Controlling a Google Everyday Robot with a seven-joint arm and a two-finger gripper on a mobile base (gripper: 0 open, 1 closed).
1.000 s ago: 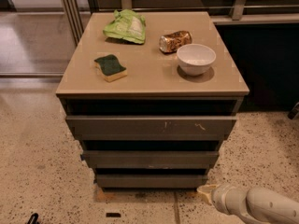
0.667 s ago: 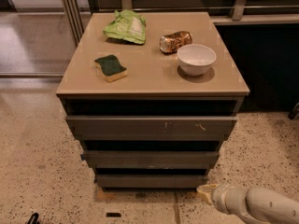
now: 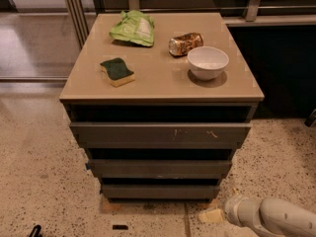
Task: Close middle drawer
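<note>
Plain grey-brown middle drawer judged not yet pushed home; pale gripper low beside cabinet's bottom-right corner, apart, fully open.

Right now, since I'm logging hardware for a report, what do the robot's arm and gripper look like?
The arm is a smooth, rounded off-white tube with a rounded collar near its end. The gripper, low at the bottom right near the floor, shows as a pale cream-yellow tip. No cables or markings are visible.
</note>
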